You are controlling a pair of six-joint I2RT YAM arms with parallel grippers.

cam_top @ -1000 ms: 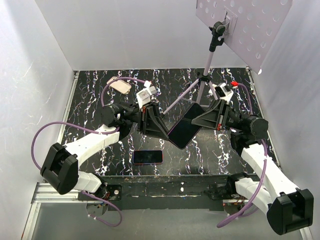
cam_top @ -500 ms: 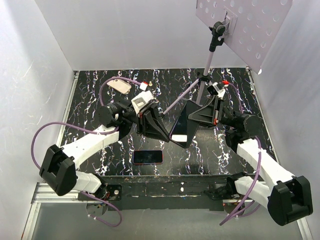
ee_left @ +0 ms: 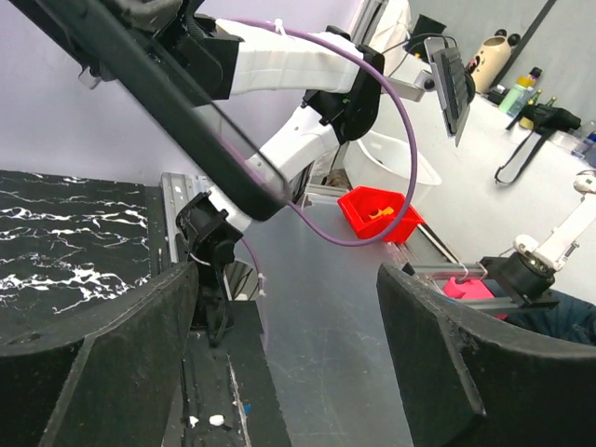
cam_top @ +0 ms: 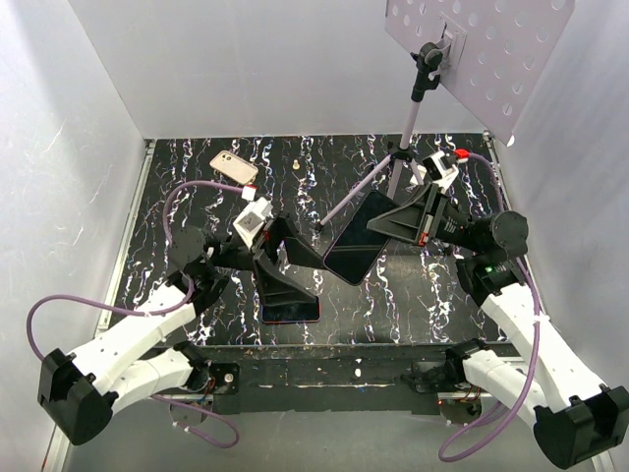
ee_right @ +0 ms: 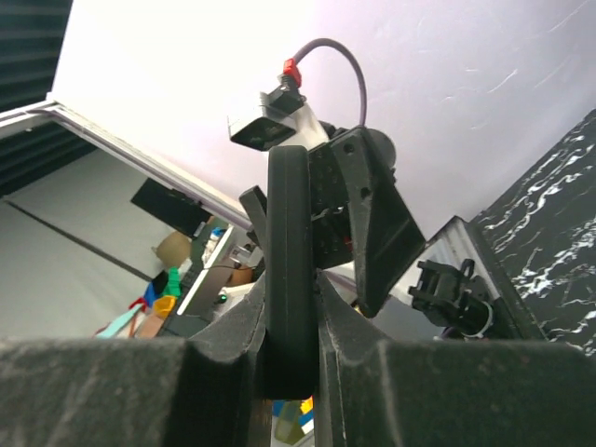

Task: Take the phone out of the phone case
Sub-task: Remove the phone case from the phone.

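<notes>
The right gripper pinches a phone in its black case by the right end, its fingers pressed on both faces of the slab, which the right wrist view shows edge-on; the cased phone hangs in the air over the middle-right of the black marbled table, tilted, glossy face up, its low corner pointing near and left; it sits just near-left of the tripod stand, which carries a perforated panel at the far right; the left gripper is spread wide with nothing between its fingers, just left of the cased phone and lower; whether a fingertip touches its edge I cannot tell; in the left wrist view the case's edge crosses the upper left, above the left finger and outside the gap; a dark phone with a red rim lies flat on the table partly beneath that gripper; a beige phone lies at the far left, well apart.
</notes>
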